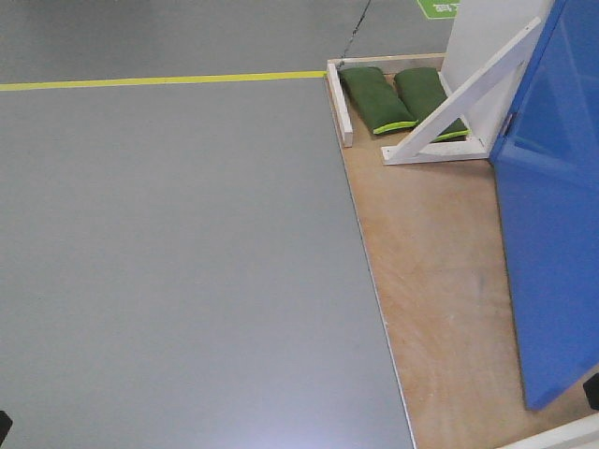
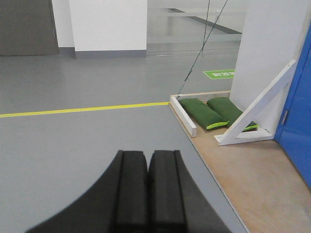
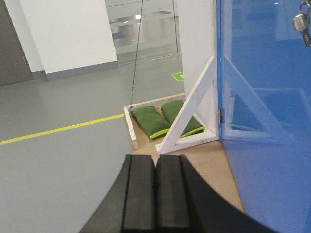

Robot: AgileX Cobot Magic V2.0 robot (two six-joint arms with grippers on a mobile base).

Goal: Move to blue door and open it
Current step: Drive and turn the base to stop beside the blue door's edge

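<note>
Blue door (image 1: 552, 234) stands along the right edge of the front view, upright on a plywood platform (image 1: 440, 281), its lower corner reaching down toward the near right of the frame. Grey floor (image 1: 187, 262) fills the left and centre, crossed at the far end by a yellow line (image 1: 159, 80) that stops at the platform's corner. Behind the door's far edge is a white panel (image 3: 194, 48) propped by a white brace (image 1: 463, 89) running diagonally down to the platform. Two green sandbags (image 1: 374, 98) lie side by side at the foot of the brace, partly under it. In the right wrist view the door is glossy and mirrors the brace; a small hinge (image 3: 221, 115) shows where door meets panel, and keys (image 3: 302, 23) hang at the upper right corner. Left gripper (image 2: 147, 194) has its black pads pressed together, nothing between them, over grey floor just left of the platform. Right gripper (image 3: 155, 199) is likewise closed up tight and empty, pointed at the brace and sandbags, with the door close on its right, not touching.
</note>
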